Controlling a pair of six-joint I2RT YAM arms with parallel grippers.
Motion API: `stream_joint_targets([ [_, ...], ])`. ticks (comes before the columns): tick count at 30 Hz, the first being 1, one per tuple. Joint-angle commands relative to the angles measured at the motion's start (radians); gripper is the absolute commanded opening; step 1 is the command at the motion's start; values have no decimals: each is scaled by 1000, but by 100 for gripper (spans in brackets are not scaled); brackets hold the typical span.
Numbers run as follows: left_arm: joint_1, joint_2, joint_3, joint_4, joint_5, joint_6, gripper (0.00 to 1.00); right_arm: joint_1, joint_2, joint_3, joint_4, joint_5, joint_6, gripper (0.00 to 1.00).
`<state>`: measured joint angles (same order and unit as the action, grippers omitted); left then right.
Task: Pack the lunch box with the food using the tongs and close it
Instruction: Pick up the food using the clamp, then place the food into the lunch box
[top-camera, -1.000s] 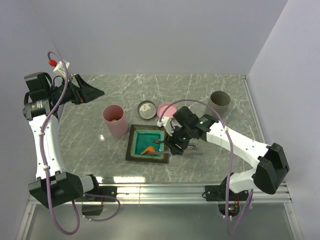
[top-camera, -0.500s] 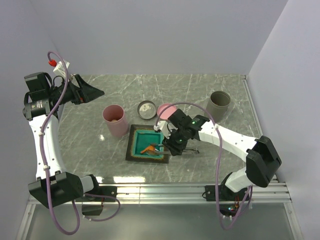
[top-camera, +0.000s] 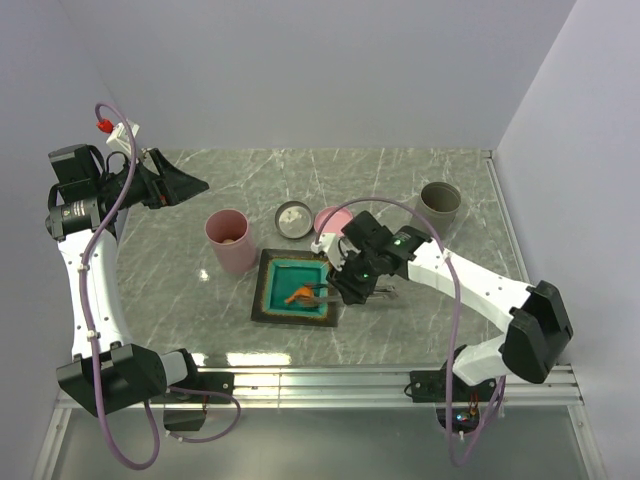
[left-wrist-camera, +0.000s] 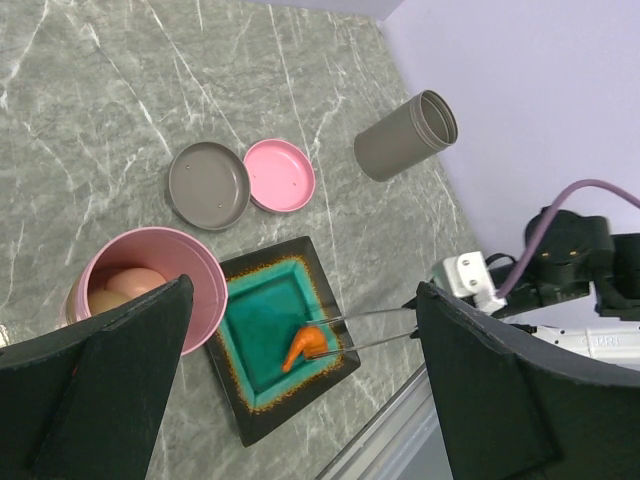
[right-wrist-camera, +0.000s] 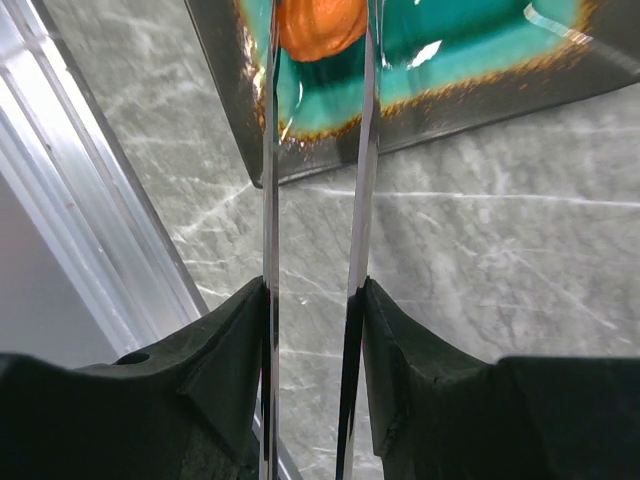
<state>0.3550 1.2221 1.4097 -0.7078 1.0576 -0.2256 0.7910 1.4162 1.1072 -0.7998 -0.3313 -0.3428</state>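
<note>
Overhead, the right gripper (top-camera: 347, 287) sits just right of centre, closed on the tongs (top-camera: 320, 292), whose slim arms reach left over the teal plate (top-camera: 285, 272) to an orange fried piece (top-camera: 297, 297). The lunch box (top-camera: 231, 243) stands upright left of the plate, near it but apart. Its pink lid (top-camera: 330, 218) lies flat above the plate, beside a grey dish (top-camera: 293, 215). The left gripper (top-camera: 185, 184) hangs at the upper left, well apart from everything, jaws spread wide.

From the left wrist, the lunch box shows at the lower left with pale rounded pieces (left-wrist-camera: 122, 287) already inside. The tong tips meet the orange piece near the plate's middle.

From the right wrist, the black fingers (right-wrist-camera: 225, 370) press both tong arms from outside. The arms run up the frame to flank the orange piece at the top edge; whether it is truly pinched I cannot tell.

A lift and carry to the lunch box looks likely next. A shallow bite on that tapered piece could let it slip out mid-carry. The thin arms could also swivel between the pads, swinging the tips off line. A tip catching the tall container's rim might topple it, since nothing steadies it.
</note>
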Motion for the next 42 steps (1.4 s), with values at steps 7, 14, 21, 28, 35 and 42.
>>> stream_joint_targets([
  [7, 6, 1, 32, 16, 13, 14, 99, -44, -74, 115, -30, -35, 14, 38],
  [14, 4, 8, 48, 10, 12, 17, 99, -231, -105, 216, -88, -122, -1, 37],
  [21, 4, 13, 51, 22, 16, 9, 99, -504, -128, 354, -167, -186, -65, 37],
  [28, 4, 16, 75, 4, 13, 17, 99, -786, -128, 434, -225, -241, -133, 38],
  [35, 6, 10, 80, 10, 12, 19, 99, -1087, -69, 529, -309, -288, -234, 38],
  [42, 6, 8, 60, 40, 27, -8, 99, -1211, -40, 511, -352, -325, -297, 39],
])
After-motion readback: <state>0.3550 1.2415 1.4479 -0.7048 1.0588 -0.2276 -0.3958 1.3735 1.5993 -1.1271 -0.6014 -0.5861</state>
